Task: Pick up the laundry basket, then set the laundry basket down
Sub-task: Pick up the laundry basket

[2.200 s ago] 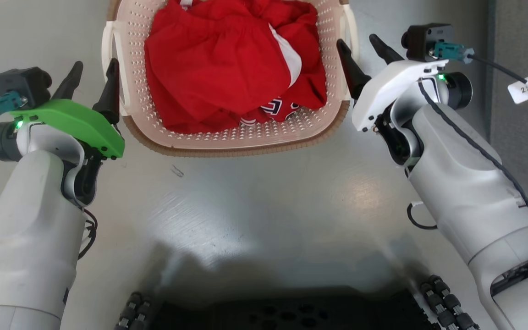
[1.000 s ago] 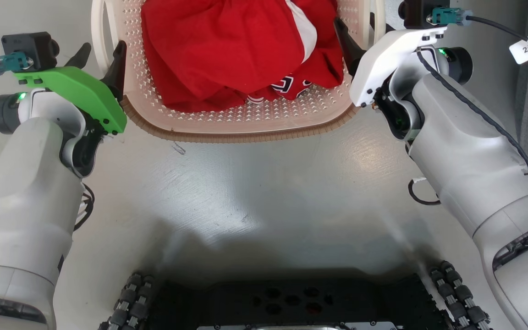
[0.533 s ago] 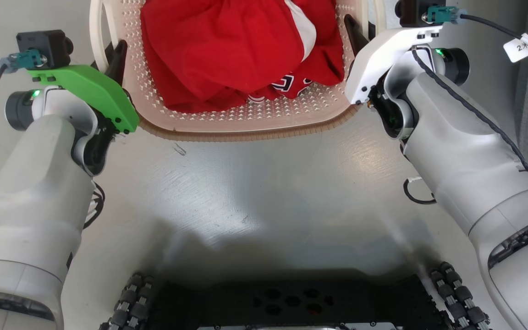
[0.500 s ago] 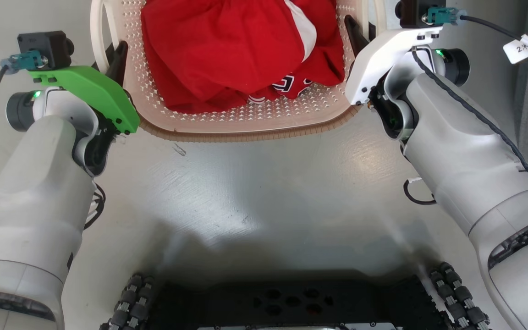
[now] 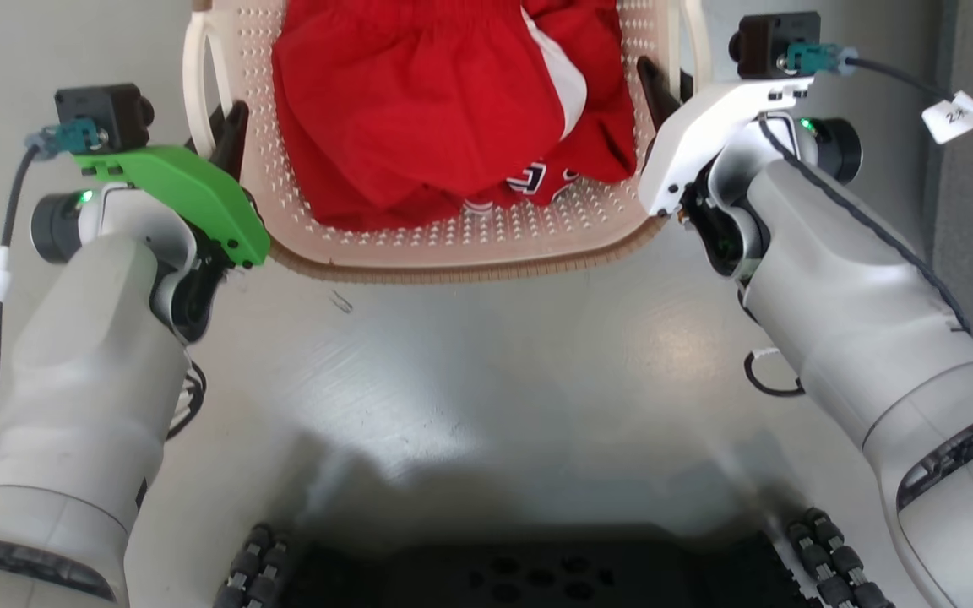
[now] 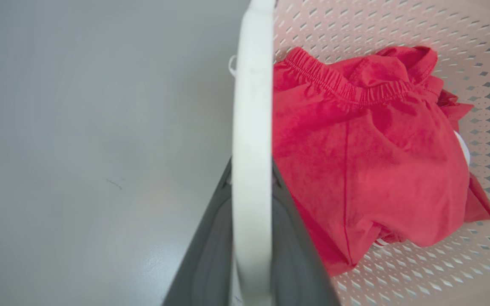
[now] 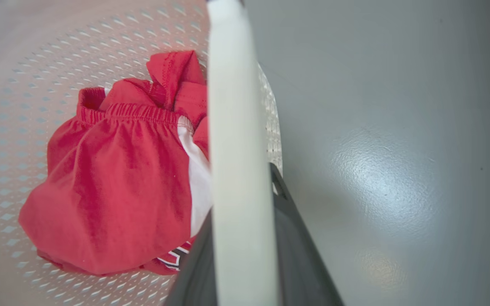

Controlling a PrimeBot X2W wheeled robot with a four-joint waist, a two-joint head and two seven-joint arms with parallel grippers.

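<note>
A: Well, where is the basket?

B: At twelve o'clock in the head view. It is the pale pink perforated plastic laundry basket (image 5: pixel 453 241) with a brown woven-look rim, cut off by the top edge, above the glossy grey floor (image 5: pixel 486 363). I cannot tell whether it rests on that floor or hangs clear of it.

A: What's inside?

B: A heap of crumpled red cloth garments (image 5: pixel 419 110) covers most of the bottom. One shows an elastic waistband and one a white panel. A patch of dark-and-white print peeks out at the heap's six o'clock edge.

A: And the pincers?

B: The left pincer (image 5: pixel 218 139), ahead of its green cover (image 5: pixel 174 181) at ten o'clock, is pressed together on the white left handle (image 5: pixel 189 76). In the left wrist view that handle runs between the two dark fingers (image 6: pixel 202 255), both against it. The right pincer (image 5: pixel 668 89), at two o'clock, pinches the white right handle (image 5: pixel 694 42) likewise, with a finger on either side in the right wrist view.

A: Anything else?

B: The robot's dark base (image 5: pixel 520 574) sits at six o'clock.
</note>
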